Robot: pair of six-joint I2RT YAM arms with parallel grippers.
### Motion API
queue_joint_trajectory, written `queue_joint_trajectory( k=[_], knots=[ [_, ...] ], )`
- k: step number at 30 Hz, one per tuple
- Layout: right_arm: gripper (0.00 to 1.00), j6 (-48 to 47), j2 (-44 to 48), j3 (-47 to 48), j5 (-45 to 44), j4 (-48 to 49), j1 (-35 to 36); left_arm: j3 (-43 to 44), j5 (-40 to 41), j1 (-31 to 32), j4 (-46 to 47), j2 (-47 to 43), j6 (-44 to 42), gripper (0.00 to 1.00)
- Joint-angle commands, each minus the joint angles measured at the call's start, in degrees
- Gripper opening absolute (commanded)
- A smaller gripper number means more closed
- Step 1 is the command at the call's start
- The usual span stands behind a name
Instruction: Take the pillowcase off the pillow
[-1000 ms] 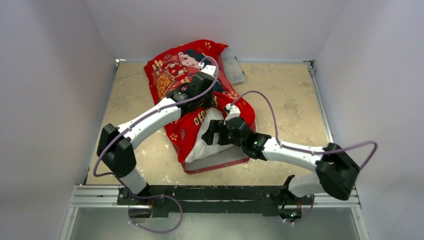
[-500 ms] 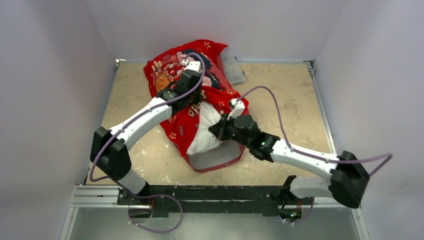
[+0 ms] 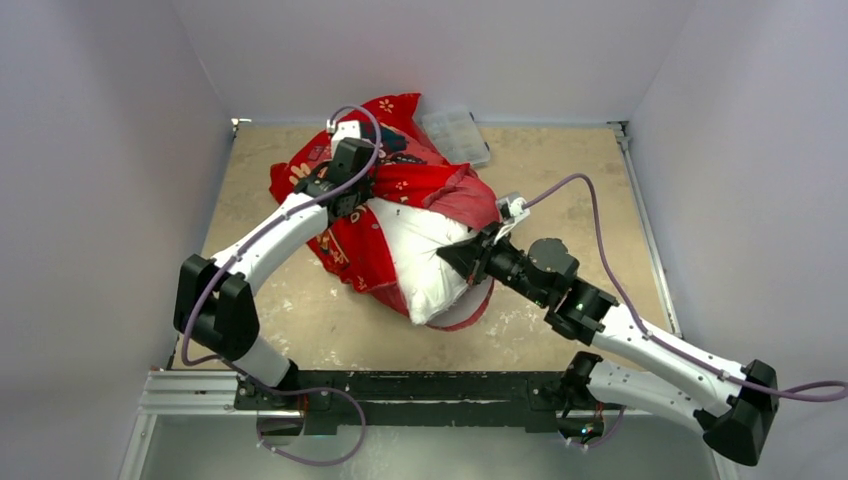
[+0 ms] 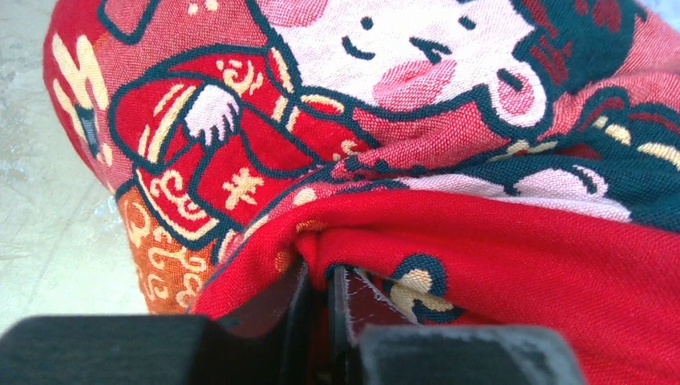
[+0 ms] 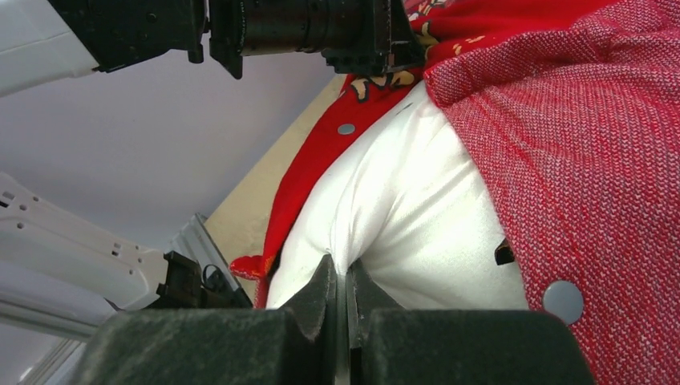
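The red printed pillowcase (image 3: 410, 180) lies bunched at the back middle of the table, over the far end of the white pillow (image 3: 420, 262). The pillow's near half sticks out bare toward the front. My left gripper (image 3: 345, 197) is shut on a fold of the pillowcase (image 4: 449, 120); in the left wrist view the red cloth is pinched between the fingers of that gripper (image 4: 327, 273). My right gripper (image 3: 452, 256) is shut on a pinch of the pillow (image 5: 401, 200), which the right wrist view shows squeezed in the right gripper (image 5: 346, 277), with the pillowcase (image 5: 585, 160) and its snap buttons beside it.
A clear plastic box (image 3: 456, 134) lies at the back, just right of the pillowcase. The tan table (image 3: 580, 190) is boxed in by pale walls on three sides. A metal rail (image 3: 430, 392) carries the arm bases at the near edge.
The right gripper has shut on the pillow and drawn back to the right. The left gripper has dragged the pillowcase toward the back left. More white pillow is bare.
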State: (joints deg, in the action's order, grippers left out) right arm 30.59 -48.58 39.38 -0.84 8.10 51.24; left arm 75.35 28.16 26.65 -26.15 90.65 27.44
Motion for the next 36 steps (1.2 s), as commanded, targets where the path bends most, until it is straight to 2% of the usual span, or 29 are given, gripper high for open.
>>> queue_joint_trajectory(
  k=[1, 5, 8, 10, 13, 19, 26, 32, 34, 35, 36],
  knots=[
    [0.0, 0.05, 1.3, 2.3, 1.72, 10.26, -0.2, -4.52, 4.98, -3.51, -3.35, -3.61, -0.74, 0.17],
    [0.0, -1.68, -1.2, 3.44, 2.37, 11.56, -0.56, -6.76, -0.41, -1.62, -3.66, -10.92, -1.56, 0.46],
    [0.0, -2.89, -3.04, 3.18, 4.98, 13.04, -0.63, -4.5, -5.43, 1.58, -4.06, -15.14, -4.46, 0.68],
    [0.0, -3.45, -3.56, 2.19, 6.47, 14.08, -0.7, -1.48, -7.14, 5.31, -4.68, -15.91, -7.08, 0.74],
    [0.0, -3.67, -3.73, 0.43, 7.16, 15.05, -0.73, 3.14, -10.46, 10.59, -4.92, -14.88, -10.53, 0.75],
    [0.0, -3.69, -3.78, -0.79, 7.4, 14.99, -0.71, 8.57, -27.08, 11.67, -0.62, -12.3, -13.54, 0.77],
    [0.0, -4.35, -3.72, -1.64, 8.66, 15.82, -0.76, 15.8, -36.29, 12.59, -2.01, -1.33, -17.82, 0.78],
    [0.0, -5.3, -4.56, -1.64, 8.77, 16.15, -0.72, 21.34, -39.76, 14.27, -5.04, 8.36, -22.41, 0.78],
    [0.0, -5.6, -4.81, -1.5, 8.7, 16.12, -0.71, 21.92, -42.27, 14.31, -4.98, 10.39, -23.32, 0.74],
    [0.0, -5.78, -4.88, -1.37, 8.61, 15.97, -0.71, 22.15, -43.66, 14.3, -5.07, 11.41, -23.64, 0.7],
    [0.0, -5.82, -4.8, -1.34, 8.57, 15.83, -0.73, 22.38, -44.5, 14.3, -5.2, 12.3, -23.95, 0.61]
  ],
)
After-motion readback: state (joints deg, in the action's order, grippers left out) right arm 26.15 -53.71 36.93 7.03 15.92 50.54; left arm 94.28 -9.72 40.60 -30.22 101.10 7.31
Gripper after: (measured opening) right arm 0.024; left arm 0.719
